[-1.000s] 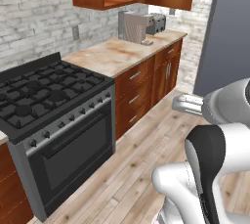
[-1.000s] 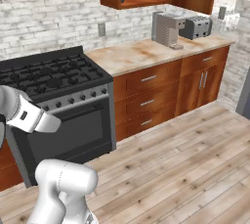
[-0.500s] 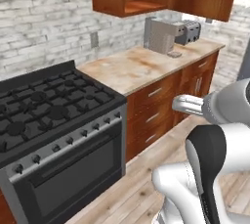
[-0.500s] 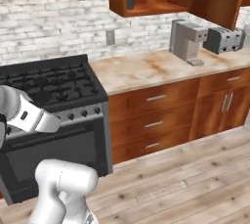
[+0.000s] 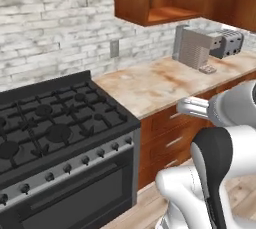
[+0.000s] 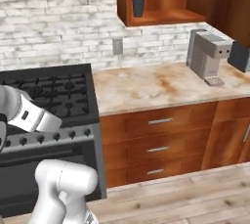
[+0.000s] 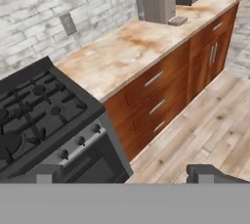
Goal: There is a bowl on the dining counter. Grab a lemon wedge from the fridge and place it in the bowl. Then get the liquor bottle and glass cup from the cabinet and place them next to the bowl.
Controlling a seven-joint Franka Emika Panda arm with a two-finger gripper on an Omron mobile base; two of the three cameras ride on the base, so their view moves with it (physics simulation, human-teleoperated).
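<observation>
Glass cup [image 6: 138,7]: you'll find a small dark tumbler standing upright on the shelf of the open wall cabinet [image 6: 161,3], near its left wall, above the surface [image 6: 146,86].
Look: dark, slightly tapered, plain; too small to tell whether it is see-through.
Handling: you should expect it light, rigid, smooth and breakable; I'd judge a hold across its middle safest, with gentle squeeze.
Lemon wedge, liquor bottle, bowl: you have no sight of them here, nor of a fridge.
End effector [image 7: 127,176]: its two fingers stand wide apart with nothing between them, pointing down past the stove [image 5: 50,133] toward the drawers [image 7: 156,105].
Nearby: coffee machine [image 6: 207,56] and toaster [image 5: 227,43] on the surface.
</observation>
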